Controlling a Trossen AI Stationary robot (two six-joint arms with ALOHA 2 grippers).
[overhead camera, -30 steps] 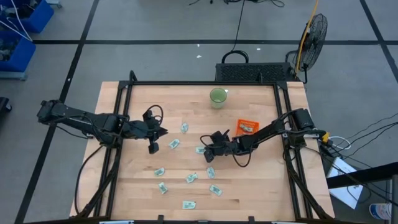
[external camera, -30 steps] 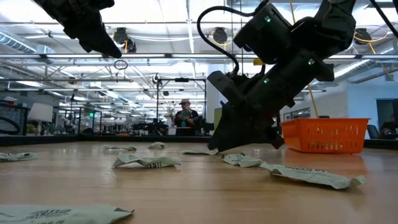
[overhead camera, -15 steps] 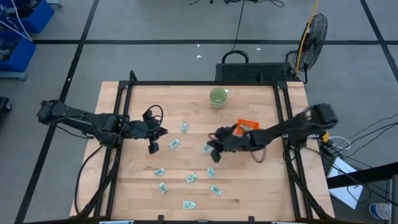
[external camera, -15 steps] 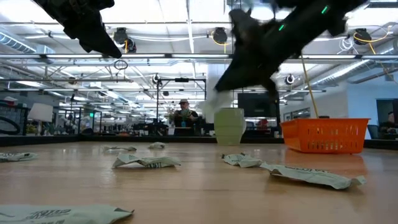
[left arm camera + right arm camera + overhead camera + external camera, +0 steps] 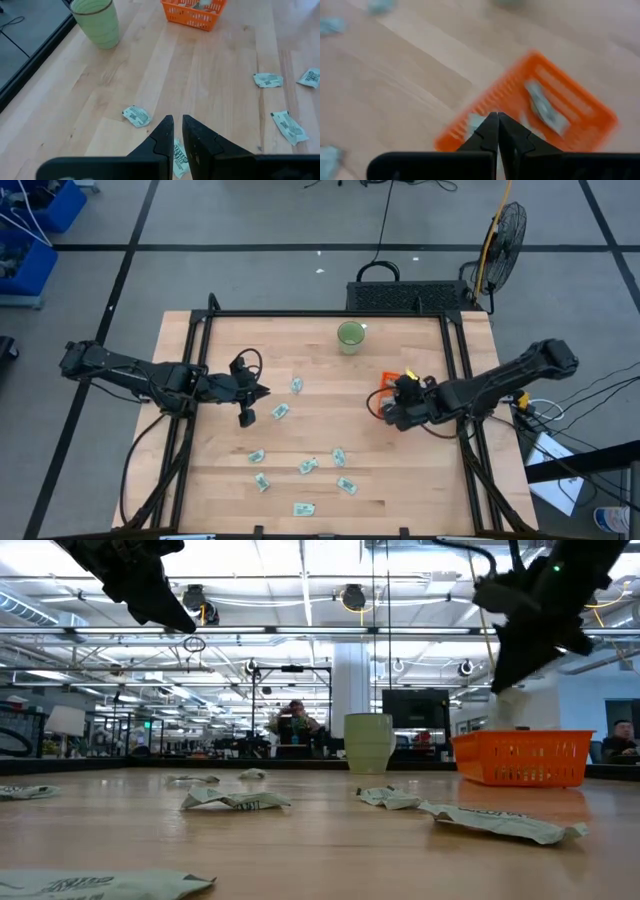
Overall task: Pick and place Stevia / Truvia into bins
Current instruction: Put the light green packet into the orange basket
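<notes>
Hovering right gripper [image 5: 497, 131] above orange bin [image 5: 580, 107] edge.

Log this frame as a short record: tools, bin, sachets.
left tool: slightly open, empty, above the table's left half
right tool: shut on held sachet, over the orange bin's edge
orange bin: contains a binned sachet
loose sachets: eight on the table
green cup: upright, near the table's far edge

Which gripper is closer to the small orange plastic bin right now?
The right gripper: it hangs over the small orange plastic bin at its near edge. The left gripper hovers far across the table.
</notes>
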